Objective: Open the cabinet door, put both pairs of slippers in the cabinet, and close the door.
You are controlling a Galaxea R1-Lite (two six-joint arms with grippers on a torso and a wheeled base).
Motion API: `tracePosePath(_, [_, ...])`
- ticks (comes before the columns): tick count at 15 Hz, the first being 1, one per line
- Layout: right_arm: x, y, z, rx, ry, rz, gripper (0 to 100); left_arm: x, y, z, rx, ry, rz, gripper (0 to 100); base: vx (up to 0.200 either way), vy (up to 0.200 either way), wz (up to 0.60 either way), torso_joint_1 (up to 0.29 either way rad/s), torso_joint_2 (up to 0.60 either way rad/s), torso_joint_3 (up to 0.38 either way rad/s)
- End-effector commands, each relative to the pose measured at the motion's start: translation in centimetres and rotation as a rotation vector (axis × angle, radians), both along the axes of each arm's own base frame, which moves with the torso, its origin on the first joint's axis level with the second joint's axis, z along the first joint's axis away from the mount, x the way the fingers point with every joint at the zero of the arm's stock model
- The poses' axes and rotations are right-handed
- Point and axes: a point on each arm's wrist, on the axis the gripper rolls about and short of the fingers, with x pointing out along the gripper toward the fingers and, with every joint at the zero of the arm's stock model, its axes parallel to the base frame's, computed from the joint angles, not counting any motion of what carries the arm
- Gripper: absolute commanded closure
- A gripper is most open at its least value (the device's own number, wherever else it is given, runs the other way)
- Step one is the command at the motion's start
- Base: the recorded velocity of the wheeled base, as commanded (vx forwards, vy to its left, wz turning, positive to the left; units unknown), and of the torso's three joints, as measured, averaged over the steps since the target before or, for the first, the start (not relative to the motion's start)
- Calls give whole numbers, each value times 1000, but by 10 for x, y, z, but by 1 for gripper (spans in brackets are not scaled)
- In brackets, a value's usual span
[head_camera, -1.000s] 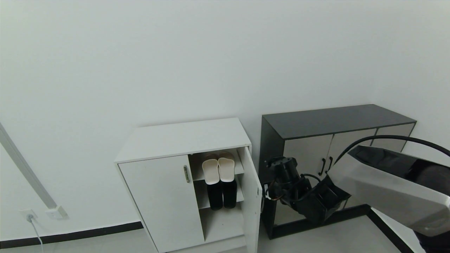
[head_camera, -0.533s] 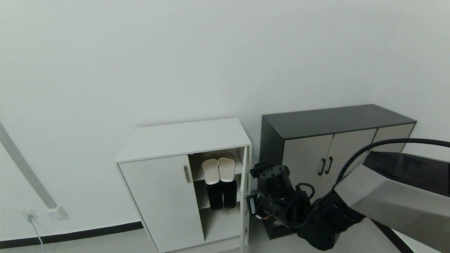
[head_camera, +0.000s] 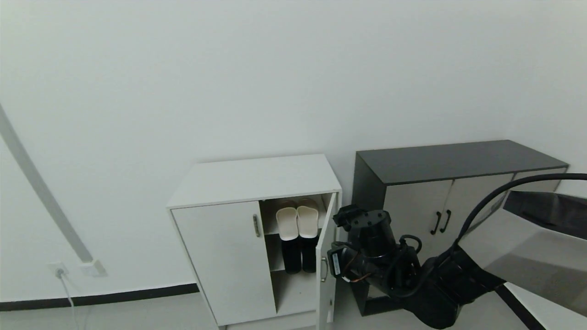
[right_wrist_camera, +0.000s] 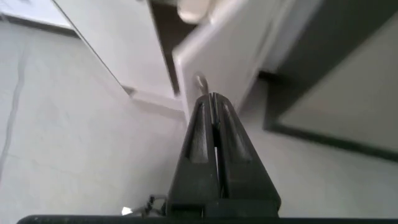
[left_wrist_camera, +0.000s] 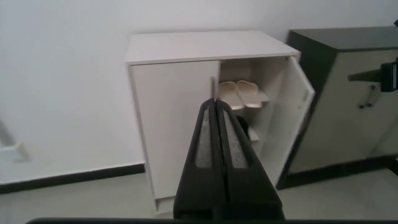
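Both pairs are shelved, white slippers (head_camera: 297, 222) above black slippers (head_camera: 299, 256) inside the cabinet (head_camera: 257, 178). The right pincer (right_wrist_camera: 214, 99), tips pressed together, sits at the half-open door (head_camera: 326, 247). Best to push steadily near the handle (head_camera: 323, 269) until flush.

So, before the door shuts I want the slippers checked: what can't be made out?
- Black slippers: left wrist view, behind the left claw.
- Right claw touching the door: right wrist view, contact unclear.
- Cabinet base: head view, cut off by lower edge.
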Motion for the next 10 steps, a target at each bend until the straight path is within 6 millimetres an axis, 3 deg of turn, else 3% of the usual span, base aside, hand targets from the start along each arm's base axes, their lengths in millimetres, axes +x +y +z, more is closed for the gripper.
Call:
tracePosePath(1, [-1, -1, 2, 9, -2, 3, 100, 0, 0, 0, 0, -1, 0, 100, 0, 0, 0, 0, 0, 0])
tracePosePath(7, [13, -21, 4, -1, -29, -36, 100, 0, 0, 0, 1, 1, -3, 100, 0, 0, 0, 0, 0, 0])
tracePosePath(9, [15, -35, 6, -48, -43, -45, 100, 0, 0, 0, 0, 1, -3, 100, 0, 0, 0, 0, 0, 0])
tracePosePath(10, [16, -41, 8, -67, -50, -49, 100, 0, 0, 0, 1, 1, -3, 100, 200, 0, 0, -2, 7, 2])
